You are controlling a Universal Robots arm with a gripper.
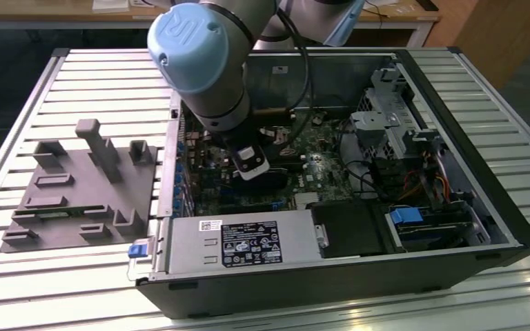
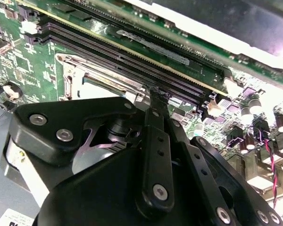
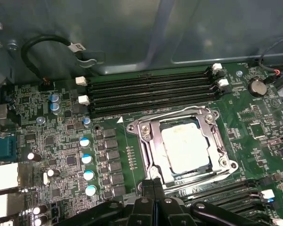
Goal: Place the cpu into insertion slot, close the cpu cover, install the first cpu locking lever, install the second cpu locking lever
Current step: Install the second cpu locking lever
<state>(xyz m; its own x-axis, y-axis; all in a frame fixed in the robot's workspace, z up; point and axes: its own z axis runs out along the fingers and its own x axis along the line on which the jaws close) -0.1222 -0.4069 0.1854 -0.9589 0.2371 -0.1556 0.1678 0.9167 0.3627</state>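
Note:
In the first wrist view the cpu [image 3: 185,148], with a pale smeared top, lies flat in the insertion slot [image 3: 225,162] on the green motherboard. The silvery cpu cover [image 3: 148,141] lies down around it as a frame. My gripper [image 3: 153,184] stands at the slot's near edge, its two dark fingers pressed together. In the second wrist view the fingertips [image 2: 153,94] meet the silvery rim of the insertion slot [image 2: 80,75] beside the long memory slots. The exterior view has the gripper [image 1: 251,167] low inside the open computer case. No locking lever sits between the fingers.
Long black memory slots [image 3: 151,92] run beside the socket, with capacitors [image 3: 87,157] on one side. The case holds a grey power supply [image 1: 237,249], drive bays [image 1: 403,131] and loose cables [image 1: 375,179]. A grey fixture [image 1: 81,186] stands on the slatted table at the exterior view's left.

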